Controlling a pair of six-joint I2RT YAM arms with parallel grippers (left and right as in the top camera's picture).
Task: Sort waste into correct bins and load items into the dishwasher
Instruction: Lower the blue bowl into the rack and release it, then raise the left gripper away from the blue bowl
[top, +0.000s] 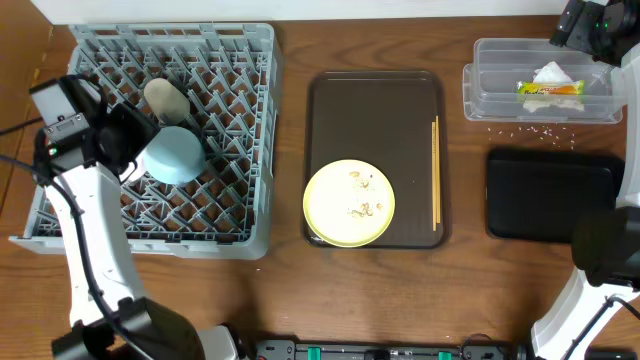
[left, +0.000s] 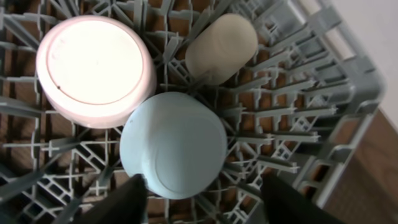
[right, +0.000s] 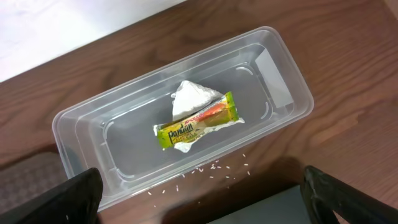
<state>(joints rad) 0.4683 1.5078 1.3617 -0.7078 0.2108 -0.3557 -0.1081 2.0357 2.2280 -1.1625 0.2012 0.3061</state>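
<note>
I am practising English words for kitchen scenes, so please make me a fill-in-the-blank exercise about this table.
1. The snack wrapper lies on the crumpled ____ inside the clear tub.
2. The chopsticks lie on the brown tray, beside the yellow ____.
3. The light blue bowl sits in the grey dish ____.

Missing words: napkin; plate; rack.

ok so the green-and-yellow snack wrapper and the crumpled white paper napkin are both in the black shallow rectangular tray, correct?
Not quite. The green-and-yellow snack wrapper and the crumpled white paper napkin are both in the clear plastic rectangular tub, not the black shallow rectangular tray. The right wrist view shows this most clearly, and the overhead view confirms it.
</note>
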